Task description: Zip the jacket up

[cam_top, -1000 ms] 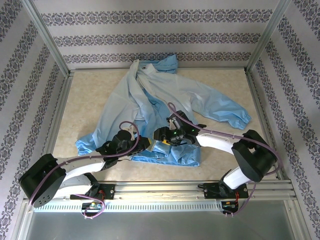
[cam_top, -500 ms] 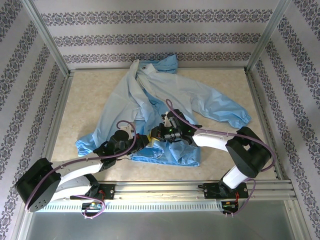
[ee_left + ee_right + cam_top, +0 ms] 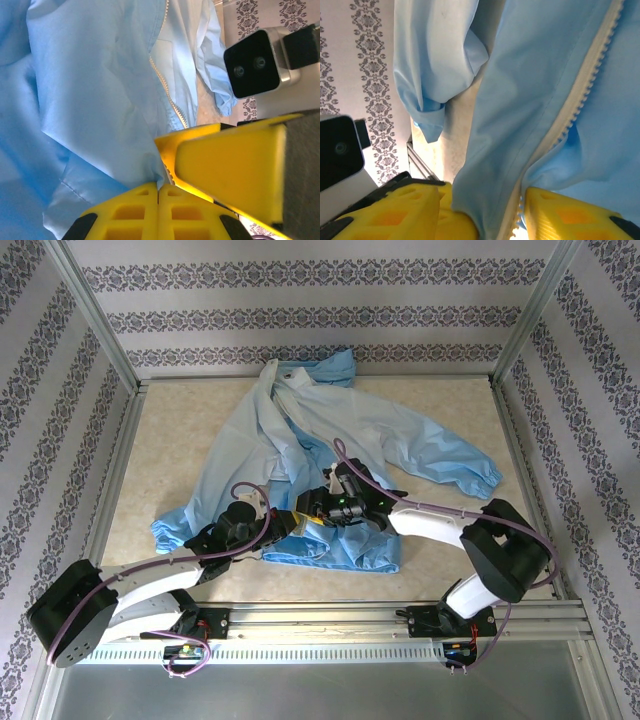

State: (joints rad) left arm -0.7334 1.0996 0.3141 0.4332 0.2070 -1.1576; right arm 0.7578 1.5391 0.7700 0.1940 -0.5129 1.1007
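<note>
Jacket lies open across the middle of the table, hood toward the table's far edge and hem toward its near edge. In the last second my right gripper has slid in until it sits just beside my left gripper, so I judge I am only lining up the bottom of the zipper, with no zipping done yet. My left jaws are pressed together pinching the jacket's hem, my right jaws stand spread with the zipper edge loose between them, and I count one jacket, one zipper, two sleeves and two grippers.
</note>
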